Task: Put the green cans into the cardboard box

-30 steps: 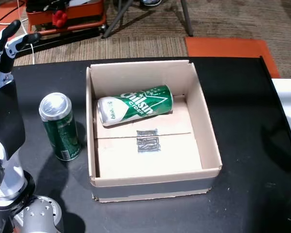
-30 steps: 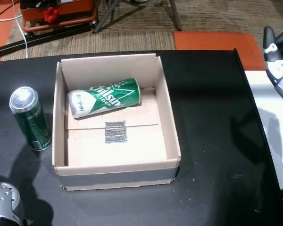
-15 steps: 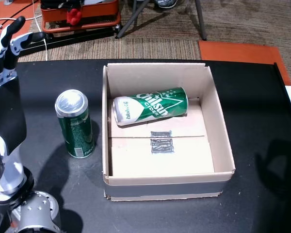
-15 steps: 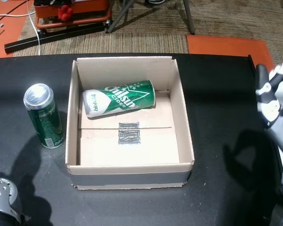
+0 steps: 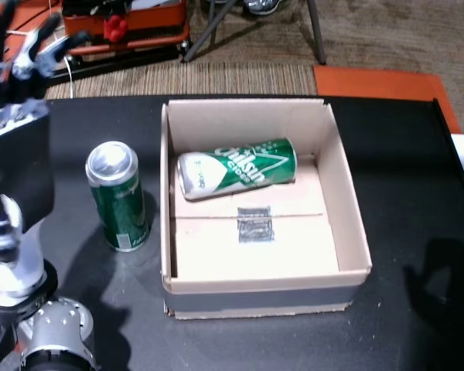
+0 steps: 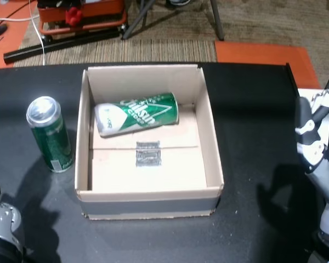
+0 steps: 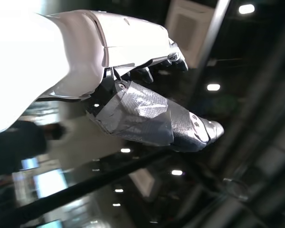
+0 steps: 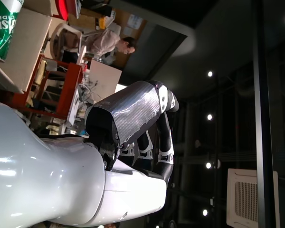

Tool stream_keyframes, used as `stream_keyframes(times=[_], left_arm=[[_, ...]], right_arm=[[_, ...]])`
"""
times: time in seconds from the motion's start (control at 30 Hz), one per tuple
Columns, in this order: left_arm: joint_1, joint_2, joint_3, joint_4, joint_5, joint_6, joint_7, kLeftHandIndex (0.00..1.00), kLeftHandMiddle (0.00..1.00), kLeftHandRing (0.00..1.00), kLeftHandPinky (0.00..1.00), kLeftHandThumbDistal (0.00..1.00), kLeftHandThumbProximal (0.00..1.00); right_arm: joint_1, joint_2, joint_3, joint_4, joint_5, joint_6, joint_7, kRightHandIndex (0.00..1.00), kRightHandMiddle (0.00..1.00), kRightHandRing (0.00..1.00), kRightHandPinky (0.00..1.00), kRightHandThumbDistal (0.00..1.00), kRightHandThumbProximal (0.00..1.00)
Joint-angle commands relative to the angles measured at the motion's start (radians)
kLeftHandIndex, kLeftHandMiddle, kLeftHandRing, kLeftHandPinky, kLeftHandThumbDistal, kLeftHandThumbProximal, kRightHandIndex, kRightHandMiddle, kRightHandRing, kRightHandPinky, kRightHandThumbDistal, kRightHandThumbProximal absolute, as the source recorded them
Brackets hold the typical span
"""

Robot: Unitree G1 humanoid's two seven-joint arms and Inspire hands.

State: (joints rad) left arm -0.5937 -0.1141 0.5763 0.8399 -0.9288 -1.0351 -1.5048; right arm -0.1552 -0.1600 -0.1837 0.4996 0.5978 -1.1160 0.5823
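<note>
Left hand [image 5: 23, 58] blurred, edge-cropped.

Bright even head views, soft shadows, dim wrist views, glare

The open square cardboard box [image 5: 346, 232] is set mid-way on the black table [image 5: 406, 162]; 1 green drink can lying on its side [image 5: 237, 168] is held in the box's rear half; 1 upright green drink can [image 5: 118, 196] is stood just left of the box, apart from its wall; an orange metal frame [image 5: 127, 27] is placed on the floor behind the table.

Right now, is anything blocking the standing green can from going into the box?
Only the cardboard box's own near wall stands between it and the upright can beside it. The box's top is open; one green can already lies inside.
</note>
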Motion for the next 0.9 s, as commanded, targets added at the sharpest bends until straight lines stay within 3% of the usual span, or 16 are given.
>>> stream_keyframes(times=[0.0,0.07,0.1,0.2,0.23,0.27,0.43,0.87], left_arm=[[-0.01,0.019,-0.012,0.028,0.07,-0.06,0.048,0.89,0.96,1.0,0.95,0.79,0.64],[-0.006,0.024,-0.023,0.041,0.111,-0.099,0.084,0.98,1.0,1.0,0.96,0.77,0.62],[-0.003,0.028,-0.03,0.05,0.132,-0.114,0.105,1.0,1.0,1.0,0.96,0.81,0.61],[0.003,0.05,-0.061,0.075,0.208,-0.149,0.175,1.0,1.0,1.0,1.0,0.86,0.59],[0.002,0.062,-0.07,0.091,0.244,-0.167,0.21,1.0,1.0,1.0,1.0,0.87,0.51],[-0.001,0.074,-0.076,0.112,0.28,-0.196,0.246,1.0,1.0,1.0,1.0,0.89,0.51],[-0.023,0.142,-0.114,0.218,0.365,-0.14,0.358,1.0,1.0,1.0,1.0,0.96,0.34],[-0.018,0.202,-0.186,0.325,0.55,-0.175,0.632,1.0,1.0,1.0,1.0,1.0,0.43]], right_arm=[[-0.012,0.011,-0.014,0.009,0.015,0.01,0.023,0.07,0.13,0.19,0.28,0.72,0.0],[-0.015,0.016,-0.024,0.011,0.02,0.014,0.039,0.07,0.13,0.19,0.28,0.72,0.0],[-0.016,0.017,-0.03,0.011,0.021,0.015,0.045,0.07,0.13,0.19,0.28,0.71,0.0],[-0.02,0.018,-0.045,0.014,0.024,0.022,0.064,0.07,0.13,0.19,0.28,0.7,0.0],[-0.02,0.019,-0.05,0.015,0.024,0.026,0.067,0.08,0.13,0.19,0.28,0.7,0.0],[-0.021,0.019,-0.053,0.015,0.025,0.031,0.07,0.08,0.13,0.18,0.27,0.71,0.0],[-0.026,0.024,-0.069,0.013,0.058,0.062,0.118,0.08,0.14,0.18,0.27,0.72,0.0],[-0.036,0.046,-0.128,-0.009,0.124,0.173,0.232,0.07,0.12,0.17,0.26,0.72,0.0]])
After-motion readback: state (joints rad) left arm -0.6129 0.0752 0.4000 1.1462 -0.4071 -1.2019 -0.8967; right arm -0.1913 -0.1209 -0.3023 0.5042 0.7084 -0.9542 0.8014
